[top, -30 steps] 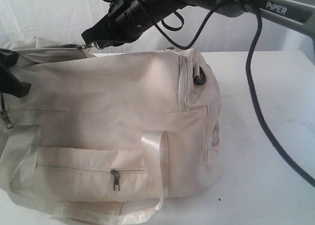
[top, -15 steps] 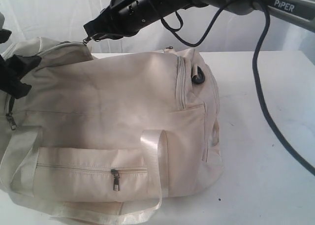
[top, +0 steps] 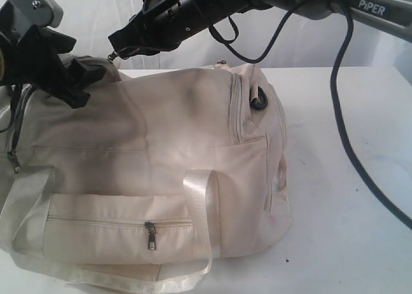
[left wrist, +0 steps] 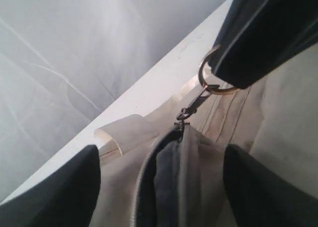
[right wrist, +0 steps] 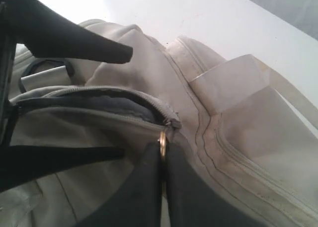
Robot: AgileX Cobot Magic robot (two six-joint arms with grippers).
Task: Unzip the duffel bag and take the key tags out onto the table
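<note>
The cream duffel bag [top: 161,152] lies on the white table [top: 347,178] with its side pocket facing the exterior view. My right gripper [top: 118,49] reaches across to the bag's top left end. There it is shut on the zipper pull ring [right wrist: 162,146], which also shows as a brass ring [left wrist: 208,80]. The top zipper is partly open, showing grey lining [left wrist: 169,182]. My left gripper [top: 74,82] is open, its two fingers [left wrist: 59,187] straddling the opened zipper mouth [right wrist: 99,100]. The key tags are hidden.
A dark cable [top: 341,133] from the right arm trails over the table right of the bag. A webbing handle [top: 203,204] loops down the bag's front, around the zipped side pocket [top: 116,226]. A white backdrop stands behind the table.
My left gripper has moved right, from the bag's left edge to its top left end. The right gripper lifted slightly with the pull ring, then held still.
</note>
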